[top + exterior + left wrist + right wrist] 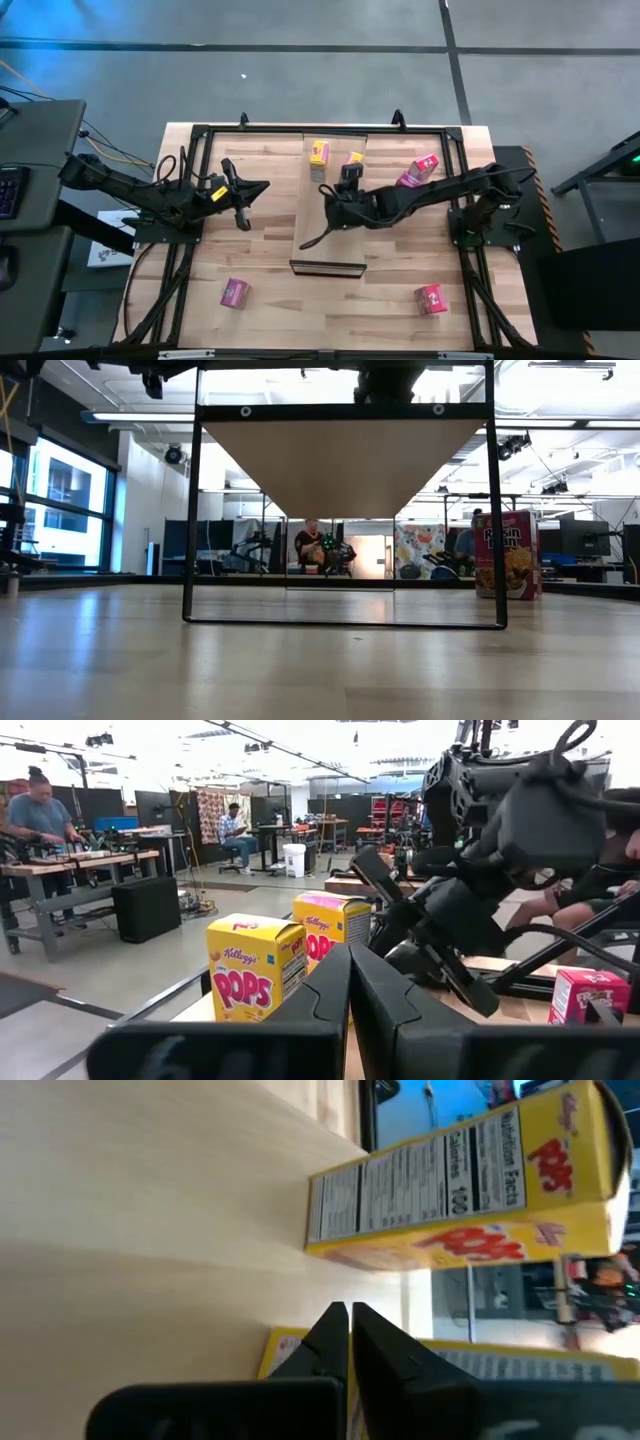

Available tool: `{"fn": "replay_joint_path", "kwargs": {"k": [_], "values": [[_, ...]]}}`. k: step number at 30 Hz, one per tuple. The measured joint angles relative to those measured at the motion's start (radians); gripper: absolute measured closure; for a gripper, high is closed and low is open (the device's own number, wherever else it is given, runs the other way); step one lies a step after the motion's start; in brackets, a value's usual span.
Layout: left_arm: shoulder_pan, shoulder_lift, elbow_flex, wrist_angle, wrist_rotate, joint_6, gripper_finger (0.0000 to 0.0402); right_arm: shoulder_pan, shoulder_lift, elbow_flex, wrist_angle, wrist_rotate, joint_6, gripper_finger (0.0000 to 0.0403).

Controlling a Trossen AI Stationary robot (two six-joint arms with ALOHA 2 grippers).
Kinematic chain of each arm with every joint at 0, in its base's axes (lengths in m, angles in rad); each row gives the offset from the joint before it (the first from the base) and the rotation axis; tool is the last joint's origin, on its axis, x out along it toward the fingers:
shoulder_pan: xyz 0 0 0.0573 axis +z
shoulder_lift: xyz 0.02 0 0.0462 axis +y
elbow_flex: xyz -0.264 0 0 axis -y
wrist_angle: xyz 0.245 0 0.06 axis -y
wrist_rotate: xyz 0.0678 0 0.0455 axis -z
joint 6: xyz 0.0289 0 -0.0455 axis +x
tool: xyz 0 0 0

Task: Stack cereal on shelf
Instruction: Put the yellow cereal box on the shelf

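Both arms matte black/dark grey, chunky jointed links. Left arm: slim tubular link, yellow label patch near the wrist, black cables looping along the top by the elbow. Right arm: same build, dark cable trailing off the wrist housing, bulkier rounded housing at the base end. Left end effector: two flat black wedge fingers tapering to a narrow tip, matte finish, wide black crossbar body beneath them. Right end effector: identical black tapered fingers, same crossbar, smooth faces. In the left wrist view the right arm's wrist reads as dark rounded castings with black cable loops.
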Motion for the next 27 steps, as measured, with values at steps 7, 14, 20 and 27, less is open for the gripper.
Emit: {"fn": "replay_joint_path", "kwargs": {"k": [7,14,20,27], "values": [[0.000,0.000,0.000,-0.005,0.000,0.002,0.0401,0.011,-0.041,0.000,0.058,-0.124,-0.003,0.0403],[0.000,0.000,0.000,-0.004,0.000,0.001,0.0401,0.068,-0.131,-0.019,0.073,-0.249,0.104,0.0403],[0.000,0.000,0.000,-0.007,0.002,-0.001,0.0401,0.148,-0.247,-0.263,0.286,-0.250,0.175,0.0403],[0.000,0.000,0.000,-0.001,0.001,0.000,0.0401,0.177,-0.394,-0.520,0.472,-0.232,0.287,0.0403]]}}
